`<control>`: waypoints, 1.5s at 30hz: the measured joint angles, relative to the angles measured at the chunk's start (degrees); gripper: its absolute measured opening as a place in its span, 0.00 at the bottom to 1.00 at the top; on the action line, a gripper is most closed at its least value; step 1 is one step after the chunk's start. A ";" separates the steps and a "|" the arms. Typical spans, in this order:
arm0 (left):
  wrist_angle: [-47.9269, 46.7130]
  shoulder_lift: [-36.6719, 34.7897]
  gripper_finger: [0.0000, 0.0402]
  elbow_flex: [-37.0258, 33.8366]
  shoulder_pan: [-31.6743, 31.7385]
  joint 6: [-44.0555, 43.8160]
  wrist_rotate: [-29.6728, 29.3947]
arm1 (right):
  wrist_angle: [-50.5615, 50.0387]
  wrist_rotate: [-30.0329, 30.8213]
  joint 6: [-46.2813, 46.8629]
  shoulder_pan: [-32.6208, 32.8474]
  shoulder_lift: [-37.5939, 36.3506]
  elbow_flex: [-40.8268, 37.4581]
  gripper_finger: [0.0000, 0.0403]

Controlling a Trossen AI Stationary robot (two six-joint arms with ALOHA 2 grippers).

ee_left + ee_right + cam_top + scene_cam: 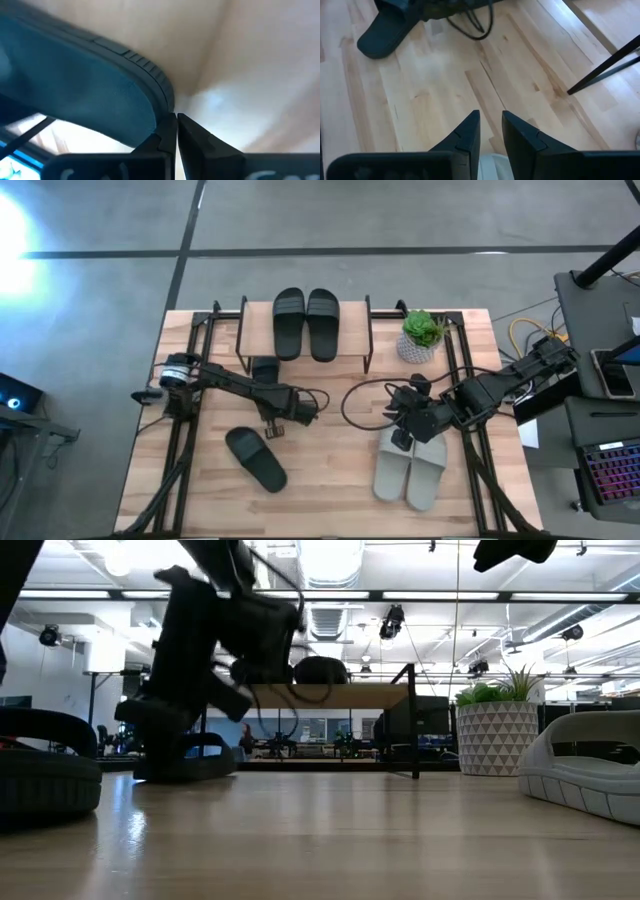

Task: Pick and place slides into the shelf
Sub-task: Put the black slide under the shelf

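Note:
The shelf stands at the table's far middle with two black slides on its top board. A third black slide lies by the shelf's left end, partly under my left arm. A fourth lies near the table's left front. The pale grey-green pair rests side by side at the right front. My left gripper is shut between the two loose black slides. My right gripper hovers narrowly open over the pale pair's far ends. My left gripper's shut fingertips stand right at the ribbed rim of a black slide. I cannot tell whether they touch it.
A potted plant stands at the shelf's right end. Looped black cables hang from the arms above the wood between the two grippers. Black frame rails run along both table sides. Bare wood shows between the near black slide and the pale pair.

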 joint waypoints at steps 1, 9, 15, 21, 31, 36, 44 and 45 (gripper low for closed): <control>0.00 0.00 0.00 -0.75 0.86 0.19 -0.06 | 0.00 0.01 0.00 0.00 0.00 0.00 0.18; 5.55 -0.20 0.00 -4.46 6.13 2.69 -0.56 | 0.00 -0.01 0.02 0.00 0.00 0.00 0.18; 8.68 -0.63 0.00 -3.53 7.20 2.78 -8.41 | 0.02 -0.01 0.85 0.00 0.00 0.00 0.18; 8.57 -2.88 0.00 -3.25 7.17 2.73 -11.06 | 0.04 -0.01 1.55 0.00 0.00 0.00 0.18; 7.49 -5.79 0.00 -2.22 6.18 -1.66 -8.90 | -0.03 -0.01 3.04 0.00 0.00 0.00 0.18; 7.22 -10.16 0.00 0.29 0.20 -3.85 -4.24 | -0.45 -0.03 3.04 0.02 0.00 0.00 0.18; -11.88 -14.06 0.00 7.81 -12.36 -33.25 -1.66 | -1.94 0.03 2.34 0.02 0.00 0.00 0.18; -16.28 -13.33 0.00 8.96 -13.83 -36.51 -0.51 | -1.87 0.07 1.78 0.02 0.00 0.00 0.18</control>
